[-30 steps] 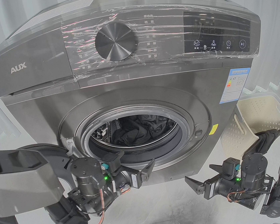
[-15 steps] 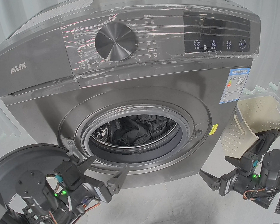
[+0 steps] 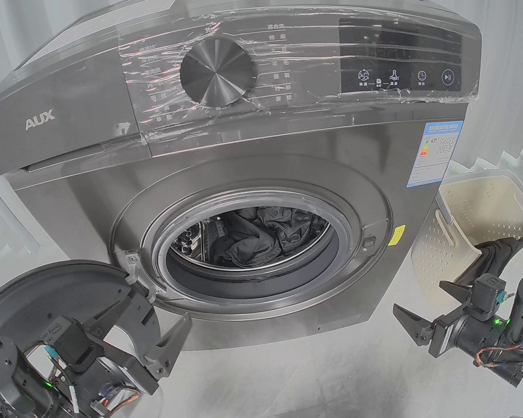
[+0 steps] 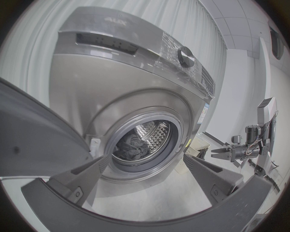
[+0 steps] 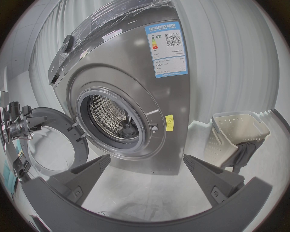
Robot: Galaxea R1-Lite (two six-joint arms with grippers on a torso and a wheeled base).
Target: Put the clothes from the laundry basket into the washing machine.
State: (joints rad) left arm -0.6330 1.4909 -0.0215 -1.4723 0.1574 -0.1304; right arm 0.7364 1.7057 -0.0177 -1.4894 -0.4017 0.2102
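The grey washing machine [image 3: 236, 159] stands with its round door [image 3: 39, 296] swung open to the left. Dark clothes [image 3: 256, 238] lie inside the drum, and the left wrist view shows the same clothes [image 4: 130, 146]. A cream laundry basket [image 3: 487, 204] stands apart from the machine, to its right, with one dark garment [image 3: 500, 253] draped over its front rim. My left gripper [image 3: 161, 310] hangs open and empty in front of the door, low and left of the drum opening. My right gripper [image 3: 418, 298] is open and empty just in front of the basket, close to the draped garment.
Pale floor [image 3: 308, 383] lies open between the two arms in front of the machine. White curtains [image 3: 504, 32] hang behind it. The open door juts out close to my left arm.
Both arms have drawn back from the drum: the left gripper went up and left toward the door, the right one moved right toward the basket. Both stayed open. The head view shifted slightly.
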